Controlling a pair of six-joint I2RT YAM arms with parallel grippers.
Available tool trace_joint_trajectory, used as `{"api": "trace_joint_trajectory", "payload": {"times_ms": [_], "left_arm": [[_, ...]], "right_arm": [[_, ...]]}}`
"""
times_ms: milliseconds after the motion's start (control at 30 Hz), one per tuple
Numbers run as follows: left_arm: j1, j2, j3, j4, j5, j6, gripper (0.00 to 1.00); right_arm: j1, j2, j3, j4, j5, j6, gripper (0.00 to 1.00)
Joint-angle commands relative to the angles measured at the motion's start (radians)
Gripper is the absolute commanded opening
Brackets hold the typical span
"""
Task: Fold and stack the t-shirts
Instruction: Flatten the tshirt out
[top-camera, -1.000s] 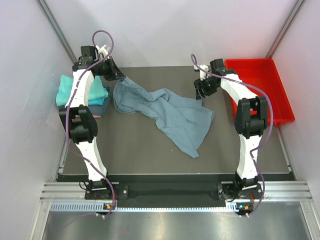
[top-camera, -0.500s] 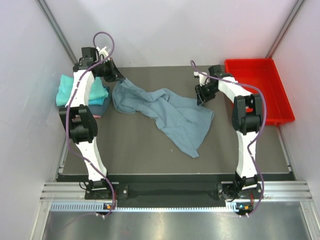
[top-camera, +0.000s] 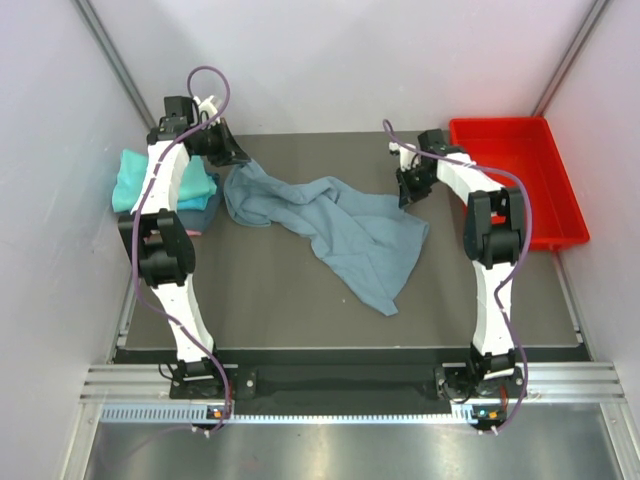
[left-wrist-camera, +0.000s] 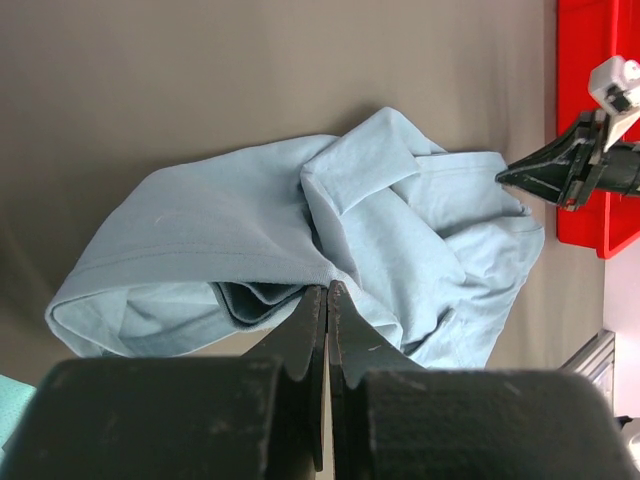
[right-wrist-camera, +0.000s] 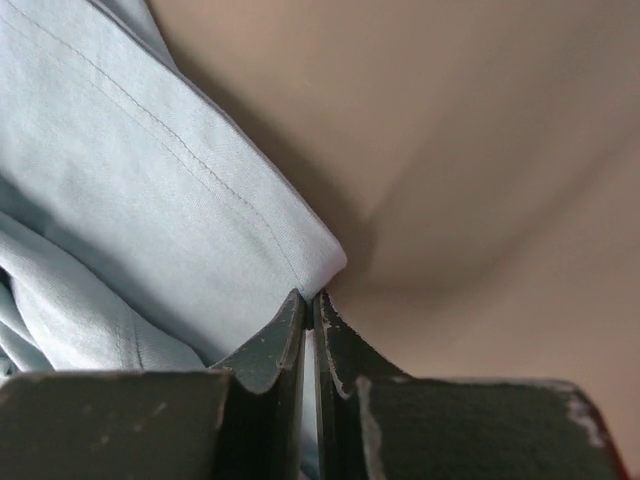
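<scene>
One grey-blue t-shirt (top-camera: 350, 235), two grips
We see left end effector (left-wrist-camera: 327, 288) clamped on its left edge, right end effector (right-wrist-camera: 310, 296) on its right.

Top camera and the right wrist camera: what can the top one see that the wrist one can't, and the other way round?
Only the top view shows the whole grey-blue t-shirt crumpled across the table, the left gripper pinching its left end, the pile of teal and blue t-shirts on the left and the red tray on the right. Only the right wrist view shows the shirt's stitched hem up close, with the right gripper shut on its corner. Both show that shirt, the table and the right gripper.
</scene>
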Motion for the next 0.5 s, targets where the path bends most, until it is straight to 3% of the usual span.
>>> {"api": "trace_joint_trajectory", "payload": {"times_ms": [0,133,167,200,267,333,467], "left_arm": [[-0.004,-0.070,0.005,0.013,0.000,0.006,0.00],[-0.004,-0.037,0.056,0.022,-0.011,-0.005,0.00],[-0.004,-0.026,0.068,0.026,-0.012,-0.006,0.05],[-0.004,-0.010,0.094,0.033,-0.014,-0.005,0.27],[-0.004,0.034,0.122,0.028,-0.052,0.003,0.44],[-0.004,0.057,0.148,0.020,-0.078,0.026,0.56],[-0.026,0.051,0.152,-0.070,-0.186,0.128,0.57]], "right_arm": [[-0.009,-0.087,0.091,0.043,0.024,-0.020,0.02],[-0.008,-0.225,0.153,0.066,0.054,-0.071,0.02],[-0.006,-0.244,0.153,0.074,0.073,-0.085,0.02],[-0.009,-0.277,0.145,0.083,0.081,-0.089,0.02],[-0.008,-0.292,0.136,0.088,0.081,-0.096,0.01],[-0.008,-0.294,0.127,0.077,0.082,-0.094,0.00],[-0.005,-0.301,0.079,0.091,0.085,-0.065,0.00]]}}
